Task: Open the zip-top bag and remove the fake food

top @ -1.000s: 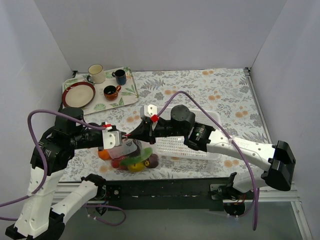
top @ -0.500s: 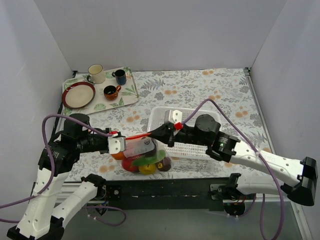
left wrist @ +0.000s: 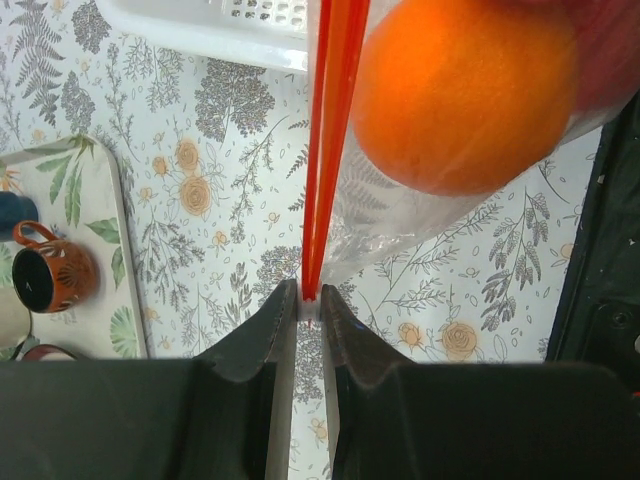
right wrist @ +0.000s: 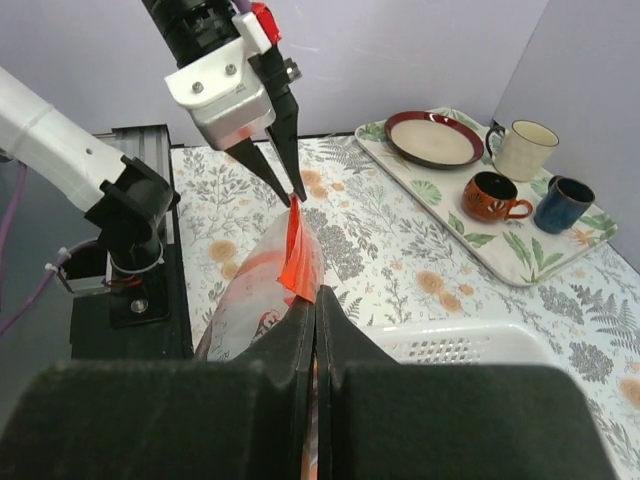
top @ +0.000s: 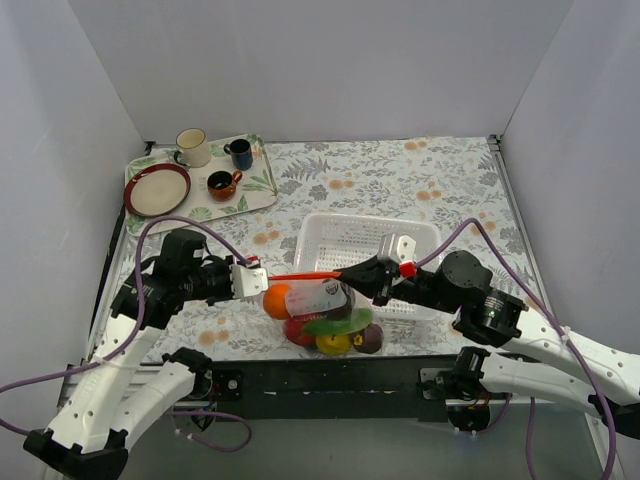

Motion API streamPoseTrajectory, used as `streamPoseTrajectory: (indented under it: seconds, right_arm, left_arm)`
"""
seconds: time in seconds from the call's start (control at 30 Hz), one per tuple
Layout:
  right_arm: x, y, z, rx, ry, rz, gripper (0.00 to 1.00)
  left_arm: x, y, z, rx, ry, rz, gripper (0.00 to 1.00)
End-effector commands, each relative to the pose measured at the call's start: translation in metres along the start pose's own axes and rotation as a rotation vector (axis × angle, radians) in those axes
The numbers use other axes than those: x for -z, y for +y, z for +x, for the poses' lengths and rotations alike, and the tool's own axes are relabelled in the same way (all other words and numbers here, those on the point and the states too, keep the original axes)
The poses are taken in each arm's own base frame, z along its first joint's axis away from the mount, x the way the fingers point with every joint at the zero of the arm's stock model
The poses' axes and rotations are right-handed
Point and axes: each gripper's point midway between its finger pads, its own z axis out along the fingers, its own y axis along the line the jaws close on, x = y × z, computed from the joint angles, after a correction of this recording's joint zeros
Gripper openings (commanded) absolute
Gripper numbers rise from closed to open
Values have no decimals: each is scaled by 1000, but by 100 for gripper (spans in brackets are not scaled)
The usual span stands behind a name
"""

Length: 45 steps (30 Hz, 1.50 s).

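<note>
The clear zip-top bag (top: 318,300) hangs in the air between my two grippers, near the table's front edge. Its orange-red zipper strip (top: 305,276) is stretched taut between them. Inside are the fake food pieces: an orange one (top: 277,300), red, green, yellow (top: 333,344) and dark maroon (top: 368,338). My left gripper (top: 262,279) is shut on the strip's left end, where a small white slider (left wrist: 310,308) sits between its jaws. My right gripper (top: 352,273) is shut on the strip's right end (right wrist: 300,260). The orange fruit (left wrist: 460,95) shows large in the left wrist view.
A white mesh basket (top: 345,237) stands just behind the bag. A leaf-patterned tray (top: 255,190) at the back left holds a red-rimmed plate (top: 157,190) and three mugs (top: 192,147). Grey walls close in the left, back and right.
Both grippers have carried the bag to the right along the front edge, and the zipper strip between them now spans wider. The right arm has drawn back to the right.
</note>
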Motion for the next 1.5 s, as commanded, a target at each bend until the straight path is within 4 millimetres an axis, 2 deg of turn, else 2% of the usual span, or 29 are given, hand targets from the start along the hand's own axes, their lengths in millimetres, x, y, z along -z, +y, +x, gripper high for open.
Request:
streamPoseTrajectory:
  seconds: [0.0,0.13,0.17,0.2,0.27,0.3,0.33,0.37,0.47,0.5,0.6,0.67,0.87,1.23,1.37,1.47]
  right_arm:
    - [19,-11,-59,29,-198,72,1]
    - [16,-9,-52,18,-177,60,1]
    - [14,-6,-51,13,-176,43,1]
    - [9,-5,-47,6,-164,31,1]
    - [2,0,-45,2,-154,-4,1]
    - [-5,1,-38,-9,-131,-20,1]
    - [-9,3,-40,-13,-132,-34,1]
    - [-11,7,-40,-14,-128,-59,1]
    - [-19,12,-34,-32,-108,-97,1]
    - [-21,13,-31,-35,-100,-104,1]
    - [-21,17,-25,-46,-87,-120,1]
    - [-20,18,-20,-59,-79,-123,1]
    - [-16,23,-14,-72,-75,-140,1]
    - [-20,38,-8,-111,-46,-213,1]
    - [-21,42,-3,-123,-30,-231,1]
    - [-21,43,-2,-126,-28,-237,1]
  left_arm:
    - [4,7,31,58,163,-56,0]
    - [6,6,38,79,196,-62,0]
    - [7,6,37,83,194,-66,7]
    - [7,5,36,96,189,-68,22]
    - [10,5,23,152,135,-68,58]
    - [12,6,15,176,105,-69,82]
    - [11,2,0,205,39,-36,93]
    - [16,7,-16,257,-8,-38,98]
    - [23,7,-54,338,-147,29,98]
    - [28,16,-67,334,-177,28,98]
    - [34,24,-88,353,-240,48,98]
    - [33,24,-92,354,-251,69,97]
    - [21,2,-77,332,-224,150,90]
    - [13,4,-76,321,-251,127,87]
    - [18,15,-82,298,-271,86,87]
    - [18,14,-84,296,-278,97,86]
